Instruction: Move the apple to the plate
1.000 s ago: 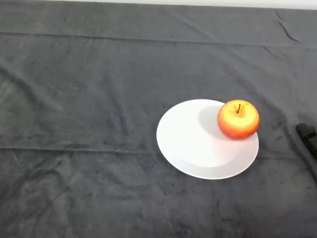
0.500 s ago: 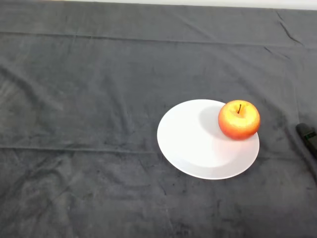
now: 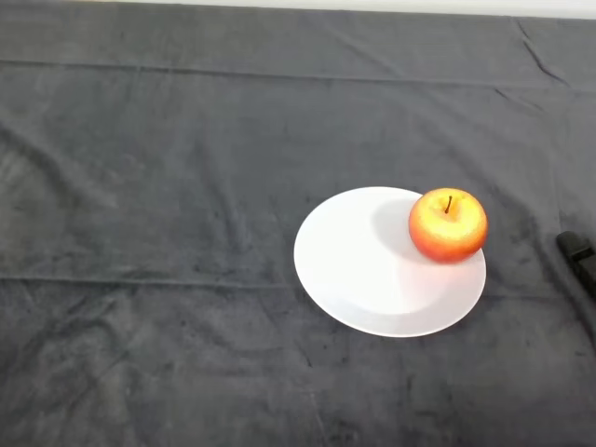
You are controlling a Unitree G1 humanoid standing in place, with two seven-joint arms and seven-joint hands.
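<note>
A red and yellow apple (image 3: 448, 224) stands upright, stem up, on the right part of a round white plate (image 3: 363, 275). It sits near the plate's right rim. The plate lies flat on the dark cloth, right of the middle of the table.
The dark grey cloth (image 3: 168, 186) covers the whole table, with shallow folds running across it. A small black object (image 3: 579, 257) pokes in at the right edge, just right of the plate. The table's far edge runs along the top of the view.
</note>
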